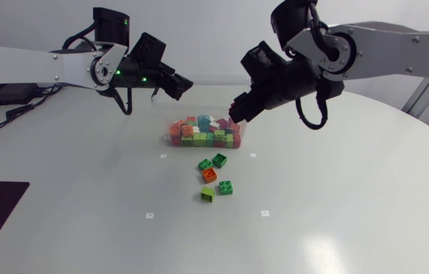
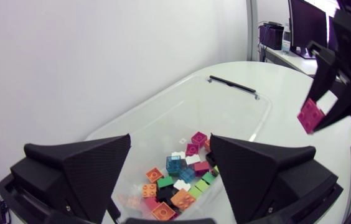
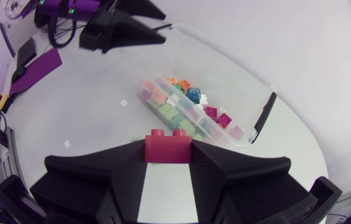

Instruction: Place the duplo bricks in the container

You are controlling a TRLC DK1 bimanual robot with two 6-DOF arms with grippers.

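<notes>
Head view: the bin (image 1: 199,114) stands on the counter (image 1: 336,198) with a heap (image 1: 205,131) of bricks inside. My left hand (image 1: 180,84) hangs above the bin's left end. My right hand (image 1: 239,110) is above its right end. Five loose bricks (image 1: 214,176) lie just in front of the bin: three green, one orange, one lime.

Left wrist view: my left hand (image 2: 169,168) has its fingers apart and holds nothing, and the bin (image 2: 238,93) is below it. Beyond the bin's far side, my right hand (image 2: 315,112) grips a red brick (image 2: 310,116).

Right wrist view: my right hand (image 3: 168,163) is clamped on the red brick (image 3: 168,148), above the bin (image 3: 250,81). My left hand (image 3: 160,25) is above the bin's left end.
</notes>
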